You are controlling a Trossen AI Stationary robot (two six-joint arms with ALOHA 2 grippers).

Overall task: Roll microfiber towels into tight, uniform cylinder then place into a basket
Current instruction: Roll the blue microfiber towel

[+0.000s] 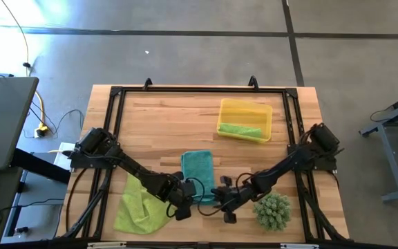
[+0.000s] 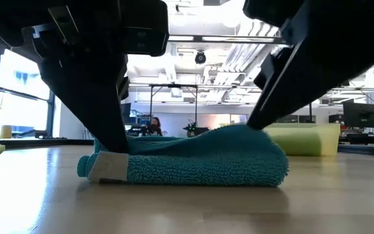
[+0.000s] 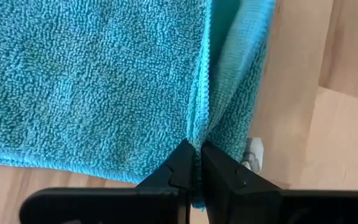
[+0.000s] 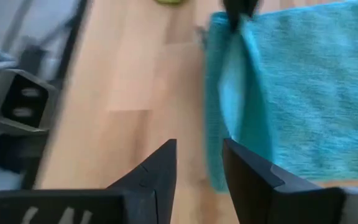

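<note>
A teal towel [image 1: 197, 171] lies folded into a strip on the wooden table near its front edge; it also shows in the low view [image 2: 200, 159]. My left gripper [image 1: 183, 201] is shut on its near end. My right gripper [image 1: 221, 203] is open just right of that end, and the towel's side edge [image 4: 219, 168] lies by its fingertips. A lime-green towel [image 1: 140, 204] lies crumpled at the front left. Another lime-green towel [image 1: 240, 128] lies rolled in the yellow tray [image 1: 246, 107] at the back right. My left gripper pinches the teal towel's hemmed edge [image 3: 199, 127] between its two fingers, at the towel's near end beside the white label [image 3: 253, 152]. The fingers come from above, slanting down. The pinched edge stands up a little; the rest of the towel lies on the table. My right gripper: I cannot tell whether a finger touches the towel's side edge.
A spiky green ball-shaped plant [image 1: 273, 211] stands at the front right, close in front of my right arm. A black frame [image 1: 116, 97] runs round the table top. Bare wood shows at the table's middle and back left.
</note>
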